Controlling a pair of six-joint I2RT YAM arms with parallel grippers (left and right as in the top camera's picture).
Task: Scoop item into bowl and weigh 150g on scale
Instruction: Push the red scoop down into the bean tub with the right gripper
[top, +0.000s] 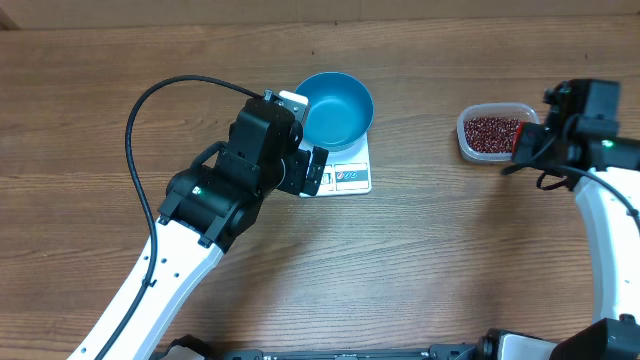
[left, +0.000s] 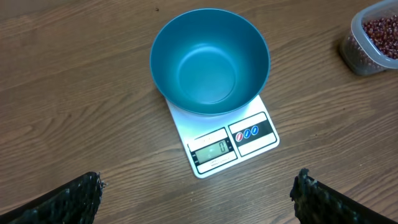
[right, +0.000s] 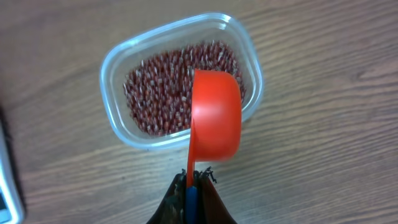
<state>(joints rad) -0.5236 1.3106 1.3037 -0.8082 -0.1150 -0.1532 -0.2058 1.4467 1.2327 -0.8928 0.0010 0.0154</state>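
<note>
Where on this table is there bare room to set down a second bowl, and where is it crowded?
Bare wood lies between the scale and the tub, and in front, between the left arm and right arm. It is crowded beside the bowl, by the left arm, and over the tub, where the scoop hangs.

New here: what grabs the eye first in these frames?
The empty bright blue bowl sits on the white scale mid-table. On the right, the right hand grips a red scoop at a clear tub of maroon beans. The left hand hangs open before the scale.
</note>
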